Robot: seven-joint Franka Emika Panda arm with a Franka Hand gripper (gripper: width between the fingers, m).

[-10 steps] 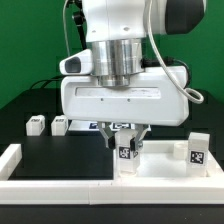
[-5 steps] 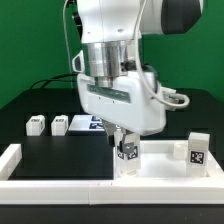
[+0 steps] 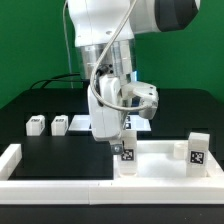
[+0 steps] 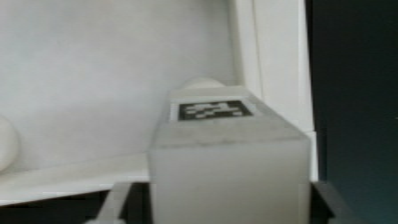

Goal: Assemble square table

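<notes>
The white square tabletop lies at the front right in the exterior view. My gripper is shut on a white tagged leg that stands upright at the tabletop's corner toward the exterior view's left. In the wrist view the leg fills the space between my gripper's dark fingers, its tag facing the camera, over the white slab. A second leg stands on the tabletop's corner toward the exterior view's right. Two more legs lie on the black table at the left.
The marker board lies flat behind the arm beside the loose legs. A long white border rail runs along the front and up the exterior view's left side. The green wall stands behind.
The hand has turned about its vertical axis, from broadside to nearly edge-on to the camera. The leg stays at the same corner of the tabletop.
</notes>
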